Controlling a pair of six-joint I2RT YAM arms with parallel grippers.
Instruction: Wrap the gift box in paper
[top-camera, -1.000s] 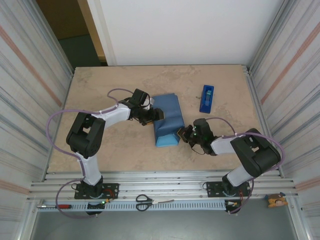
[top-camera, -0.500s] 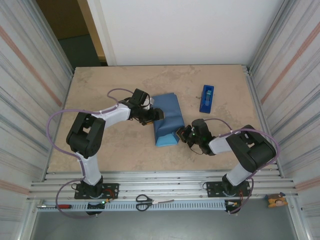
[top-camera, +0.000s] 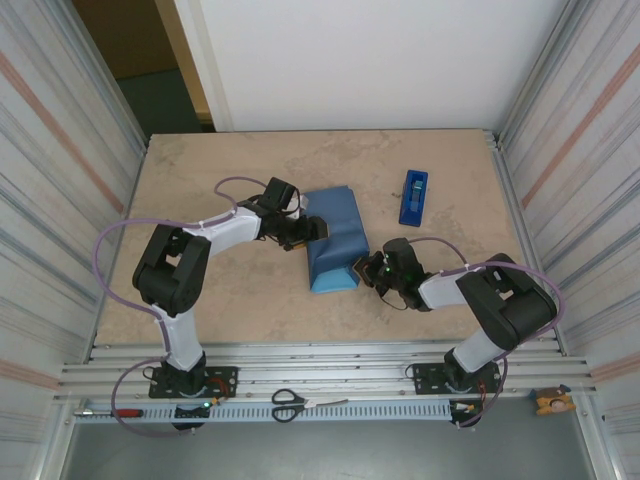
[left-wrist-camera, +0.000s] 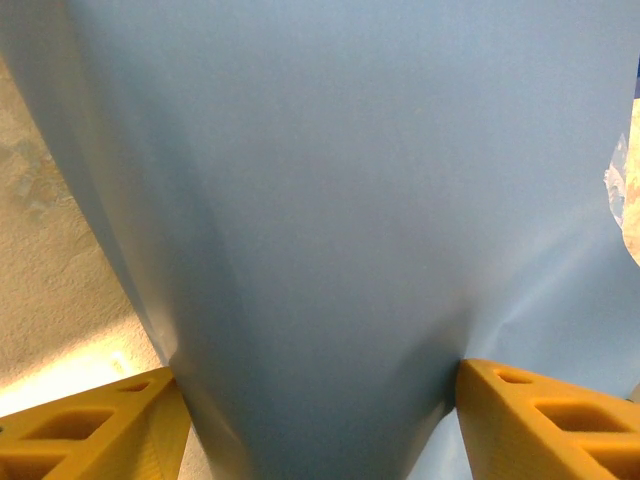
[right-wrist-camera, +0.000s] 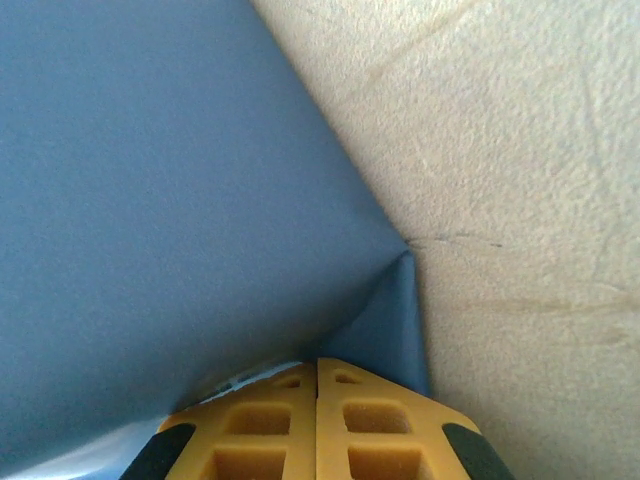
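Gift box: not visible as such. We take it to lie inside the blocky bundle formed by the paper (top-camera: 332, 240), a thin sheet, light blue on one face and slate blue on the other, folded over at the middle of the beige stone-patterned worktop (top-camera: 220, 310).

Left gripper (top-camera: 313, 230): at the bundle's left flank. Its yellow foam fingers (left-wrist-camera: 90, 430) stand wide apart with a ridge of paper between them, touching both. Whether they clamp it or merely brace it, we cannot tell.

Right gripper (top-camera: 360, 268): at the bundle's near right corner, jaws pressed together, tip against a small triangular flap (right-wrist-camera: 385, 320) where the paper meets the worktop. Whether a ply is caught between them, we cannot tell.

Step in hand, as we judge it: closing the near end fold. To do it well, we would:
- keep the left flank braced so the bundle cannot slide;
- run the closed right tip low along the worktop;
- crease the flap flat against the box's end before any lift, since a high push would likely buckle the thin sheet.

Edges and room:
- Bare worktop lies toward the near edge and the left edge.
- Narrow blue tape dispenser (top-camera: 414, 197): toward the far right corner, well apart from the bundle.
- Black-handled scissors (top-camera: 290, 404): on the metal rail (top-camera: 380, 370) beyond the near edge.
- Right arm's elbow (top-camera: 510, 300): near the right edge, so we judge there is less room on that side.
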